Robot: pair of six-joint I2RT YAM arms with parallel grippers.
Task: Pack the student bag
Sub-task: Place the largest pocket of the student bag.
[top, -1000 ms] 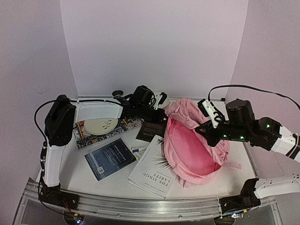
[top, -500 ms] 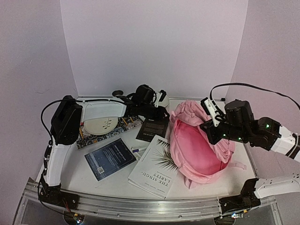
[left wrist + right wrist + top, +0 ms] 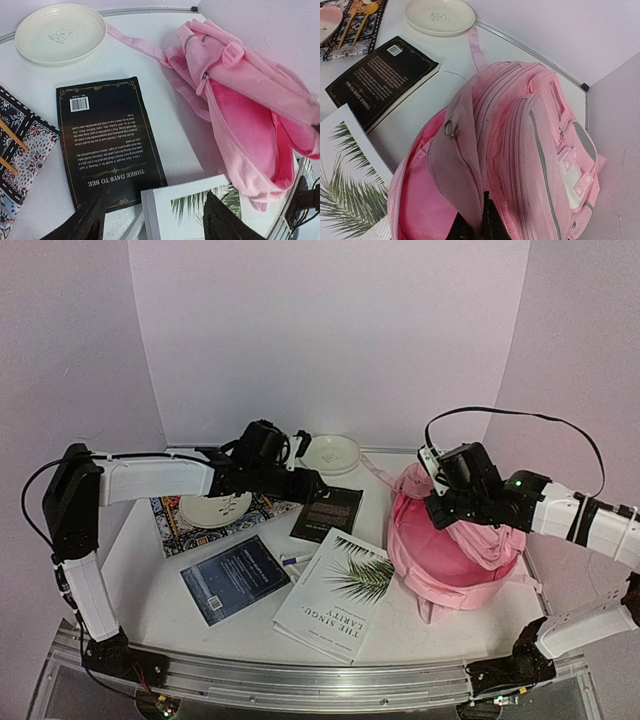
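The student bag [image 3: 458,558] is a pink backpack standing at the right with its main compartment gaping toward the books. My right gripper [image 3: 441,513] is shut on the upper rim of the bag's [image 3: 530,145] opening, and pink fabric is pinched between the jaws of this gripper [image 3: 480,222]. My left gripper [image 3: 312,485] hovers open over the black book [image 3: 328,512], clear of the bag. In the left wrist view its fingertips [image 3: 87,220] straddle the near end of the black book [image 3: 107,140] and a corner of the white book [image 3: 200,212]. Nothing is held between them.
A white palm-leaf book [image 3: 335,595], a blue book [image 3: 235,578] and a pen [image 3: 296,560] lie at the front centre. A cream plate [image 3: 330,452] sits at the back. A patterned mat [image 3: 265,508] carries another plate [image 3: 213,508] at the left. A bag strap [image 3: 135,44] trails toward the cream plate.
My left gripper opened, let go of the bag's edge and drew back left over the black book. My right gripper pulled the bag rightward and more upright.
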